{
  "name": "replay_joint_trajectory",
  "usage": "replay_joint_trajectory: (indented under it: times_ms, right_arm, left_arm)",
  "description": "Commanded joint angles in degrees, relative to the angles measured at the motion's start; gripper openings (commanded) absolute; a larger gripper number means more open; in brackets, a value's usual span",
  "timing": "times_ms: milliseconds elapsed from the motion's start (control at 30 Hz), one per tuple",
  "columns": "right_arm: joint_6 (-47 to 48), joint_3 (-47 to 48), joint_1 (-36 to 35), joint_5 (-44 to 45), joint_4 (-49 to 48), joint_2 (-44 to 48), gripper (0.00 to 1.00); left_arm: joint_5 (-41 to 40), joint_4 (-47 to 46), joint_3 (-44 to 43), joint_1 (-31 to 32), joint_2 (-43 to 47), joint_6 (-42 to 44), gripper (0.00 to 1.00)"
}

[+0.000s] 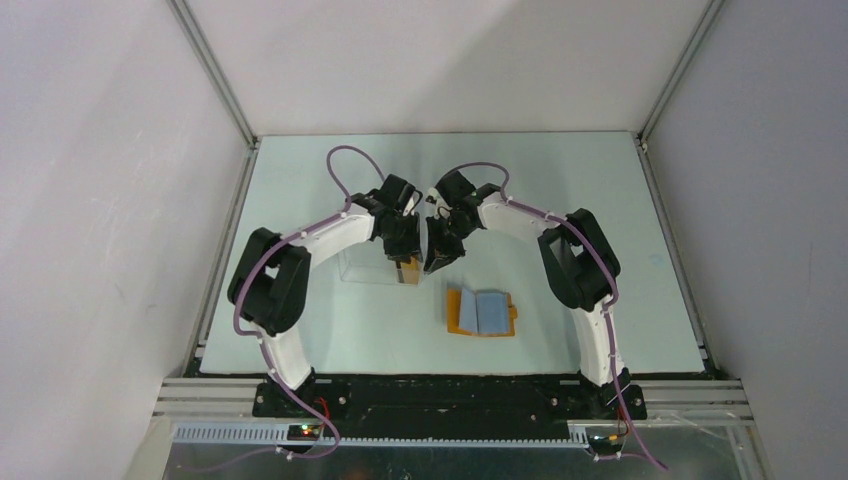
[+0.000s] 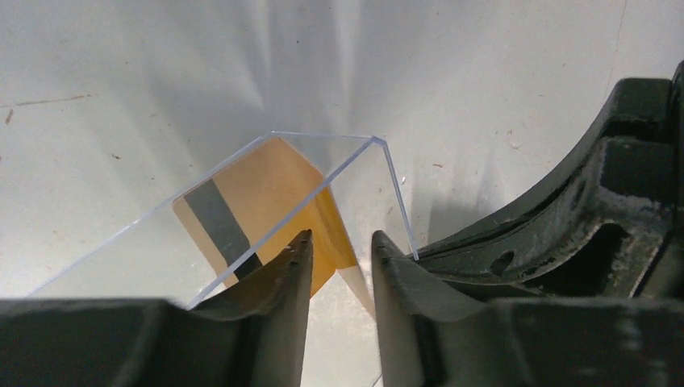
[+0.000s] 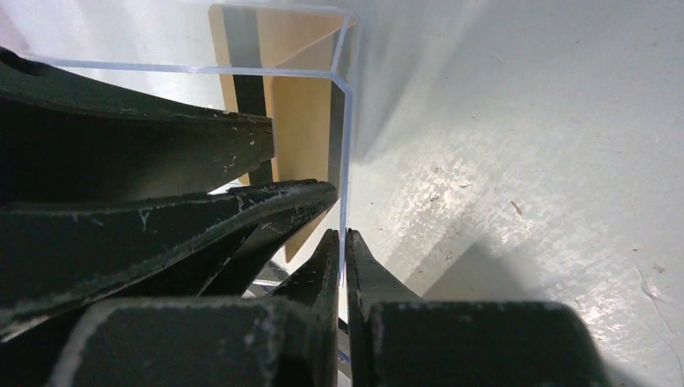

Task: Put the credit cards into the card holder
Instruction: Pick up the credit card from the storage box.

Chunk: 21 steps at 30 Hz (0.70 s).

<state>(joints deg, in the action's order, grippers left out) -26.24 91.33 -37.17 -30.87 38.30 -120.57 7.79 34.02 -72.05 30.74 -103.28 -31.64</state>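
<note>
Over on the left, the left gripper (image 2: 342,262) hangs at the right end of the clear case (image 1: 362,268). Its jaws are parted a narrow way, with the corner of an orange credit card (image 2: 258,193) showing in the gap. The card sits inside the case, dark stripe showing. Just beside it, the right gripper (image 3: 344,256) has its jaws pinched on the case's thin end wall. Further right, the card holder (image 1: 482,312) lies open on the table (image 1: 300,330), blue panels up
</note>
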Motion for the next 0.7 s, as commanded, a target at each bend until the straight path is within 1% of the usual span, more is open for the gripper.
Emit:
replay_joint_trajectory:
  times_ms: [0,267,367,433,467,500,533,567,600,633,667]
  right_arm:
    - [0.4,2.71,-0.31,-2.77,-1.21,0.16,0.0]
    - [0.48,2.8,-0.3,-2.75,-1.21,0.93,0.0]
    - [0.49,2.74,-0.33,-2.88,-1.47,2.41,0.04]
    - [0.38,2.81,-0.18,-2.88,-1.76,3.87,0.07]
    - [0.28,2.85,-0.07,-2.83,-1.86,5.09,0.16]
    - [0.17,2.84,0.05,-2.71,-1.89,5.92,0.21]
    - [0.03,2.77,0.29,-2.66,-1.95,7.6,0.29]
    - [-0.05,2.66,0.49,-2.41,-2.02,8.5,0.34]
    - [-0.17,2.6,0.77,-2.29,-2.19,10.29,0.44]
    - [-0.19,2.4,0.91,-2.09,-2.27,11.2,0.47]
    - [-0.32,2.21,1.27,-2.09,-2.4,13.63,0.54]
  left_arm:
    - [0.37,0.33,-0.24,0.14,-0.61,-0.78,0.31]
    - [-1.14,0.39,0.63,0.06,-0.07,-1.02,0.01]
    - [-2.38,0.4,1.36,0.04,1.69,-1.17,0.0]
    - [-3.25,0.35,1.83,-0.03,4.56,-1.38,0.0]
    - [-3.89,0.39,2.05,-0.21,5.45,-1.48,0.0]
    - [-4.21,0.38,2.43,-0.36,7.48,-1.71,0.0]
    - [-4.9,0.41,2.57,-0.58,8.58,-1.78,0.0]
    - [-5.29,0.4,2.89,-0.68,10.97,-1.99,0.0]
    - [-5.87,0.37,3.1,-0.97,12.08,-2.05,0.0]
    - [-6.04,0.35,3.26,-1.13,14.57,-2.07,0.0]
    - [-6.12,0.39,3.5,-1.43,15.9,-2.05,0.0]
